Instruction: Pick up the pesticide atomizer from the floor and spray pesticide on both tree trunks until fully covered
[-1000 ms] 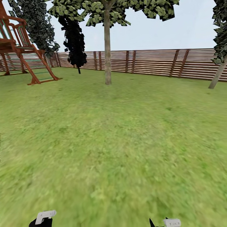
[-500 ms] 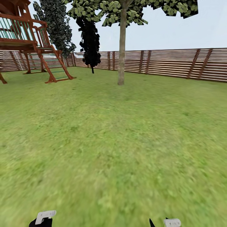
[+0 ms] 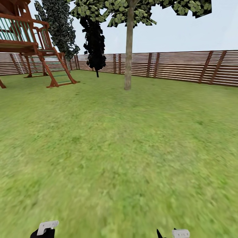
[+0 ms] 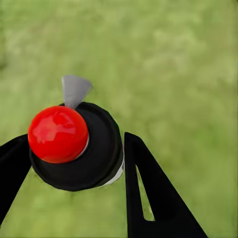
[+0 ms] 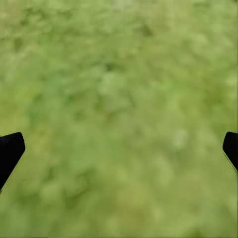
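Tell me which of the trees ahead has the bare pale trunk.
The middle tree, standing apart on the lawn; the two dark narrow trees beside the fence are foliage-covered.

Upper left of the head frame: red-brown wooden play structure (image 3: 31,43) with a raised railed deck and a ladder sloping down to the grass. Just right of it, a dark grey-green narrow conifer (image 3: 59,28). Next right, a near-black cypress-like tree (image 3: 95,43) standing close before the fence corner. Pale blue-grey sky (image 3: 185,33) fills the upper right, above the fence line. No loose objects visible on the grass in the middle or lower frame.
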Robot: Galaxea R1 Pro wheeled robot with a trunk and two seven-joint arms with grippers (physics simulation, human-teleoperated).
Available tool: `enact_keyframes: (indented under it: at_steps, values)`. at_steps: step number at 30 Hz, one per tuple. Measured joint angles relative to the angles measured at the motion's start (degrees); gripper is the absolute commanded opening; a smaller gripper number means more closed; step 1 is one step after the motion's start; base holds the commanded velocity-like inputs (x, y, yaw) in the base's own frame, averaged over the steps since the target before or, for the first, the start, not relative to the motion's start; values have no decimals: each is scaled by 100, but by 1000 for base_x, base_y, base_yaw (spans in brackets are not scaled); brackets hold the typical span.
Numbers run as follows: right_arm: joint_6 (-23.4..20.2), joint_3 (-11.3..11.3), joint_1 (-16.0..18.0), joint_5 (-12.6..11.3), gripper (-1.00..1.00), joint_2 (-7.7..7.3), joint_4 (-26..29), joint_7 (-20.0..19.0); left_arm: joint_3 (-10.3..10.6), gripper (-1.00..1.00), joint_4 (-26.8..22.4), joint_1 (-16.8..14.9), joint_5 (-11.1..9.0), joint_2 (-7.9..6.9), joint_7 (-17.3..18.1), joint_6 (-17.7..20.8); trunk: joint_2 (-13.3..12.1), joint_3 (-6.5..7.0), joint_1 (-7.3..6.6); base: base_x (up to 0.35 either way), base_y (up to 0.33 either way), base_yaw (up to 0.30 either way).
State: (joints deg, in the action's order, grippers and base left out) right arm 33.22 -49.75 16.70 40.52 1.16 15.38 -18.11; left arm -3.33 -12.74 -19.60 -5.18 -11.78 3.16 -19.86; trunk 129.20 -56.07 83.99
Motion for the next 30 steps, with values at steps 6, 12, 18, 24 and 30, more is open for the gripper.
enact_keyframes:
  at_steps: [6, 12, 18, 24, 30]
  values:
    - [0, 0, 0, 0, 100, -1, -1, 0, 0, -100, 0, 0, 0, 0, 0, 0, 0, 0, 0, 339, 0, 0]
    - [0, 0, 0, 0, 100, 3, 0, 0, 0, -100, 0, 0, 0, -2, 0, 0, 0, 0, 0, 339, 0, 0]
    - [0, 0, 0, 0, 100, 2, 0, 0, 0, -100, 0, 0, 0, 0, 0, 0, 0, 0, 0, 339, 0, 0]
    - [0, 0, 0, -3, 100, -1, 0, 0, -1, -100, 0, 0, 0, -3, 0, 0, 0, 0, 0, 339, 0, 0]
    - [0, 0, 0, -6, 100, -2, 0, 0, 0, -100, 0, 0, 0, -1, 0, 0, 0, 0, 0, 339, 0, -138]
